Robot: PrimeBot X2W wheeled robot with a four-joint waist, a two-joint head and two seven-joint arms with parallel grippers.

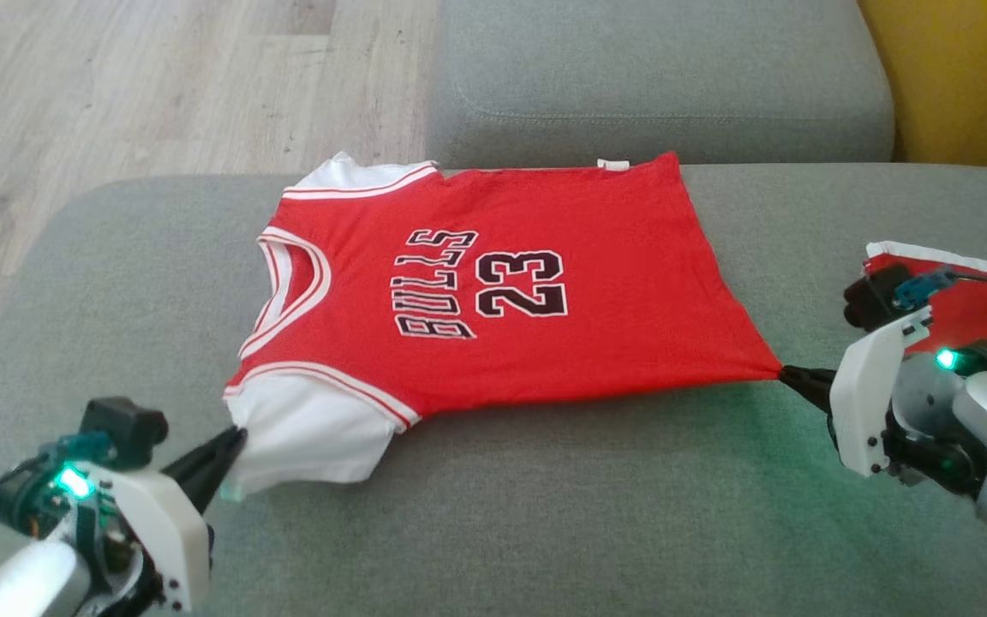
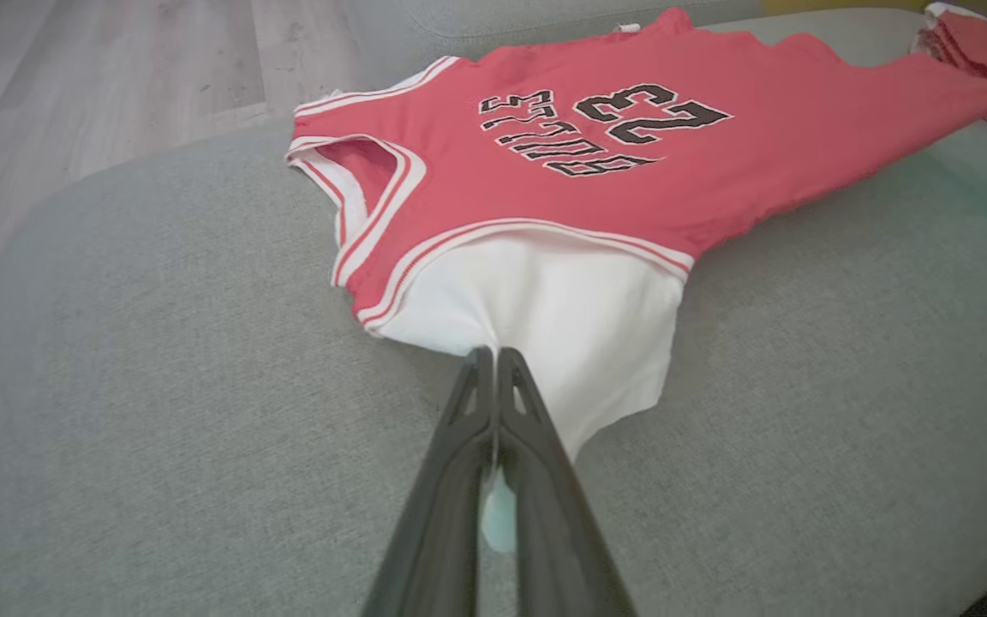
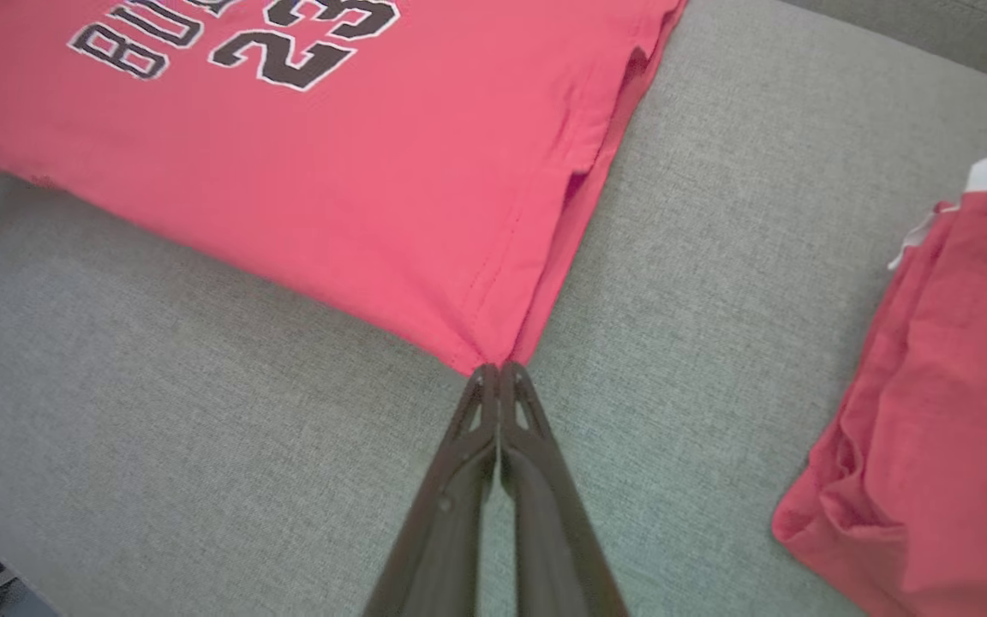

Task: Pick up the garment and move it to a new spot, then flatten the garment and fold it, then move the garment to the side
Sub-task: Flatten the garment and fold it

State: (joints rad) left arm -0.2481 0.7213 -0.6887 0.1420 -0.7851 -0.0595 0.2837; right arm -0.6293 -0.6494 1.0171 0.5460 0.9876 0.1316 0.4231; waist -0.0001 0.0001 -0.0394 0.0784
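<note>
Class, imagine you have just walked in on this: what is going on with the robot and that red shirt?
The robot is spreading a red Bulls 23 jersey flat on a grey sofa cushion. Its left gripper is shut on the near white sleeve, and its right gripper is shut on the near hem corner, so the near edge is pulled taut between them. The jersey lies face up and is not yet folded. A second red garment lies bunched to the right.

You have the garment (image 1: 493,291) spread on the sofa (image 1: 545,514), left gripper (image 1: 235,439) at its near sleeve, right gripper (image 1: 789,375) at its hem corner; a second garment (image 1: 973,321) lies farther right.
</note>
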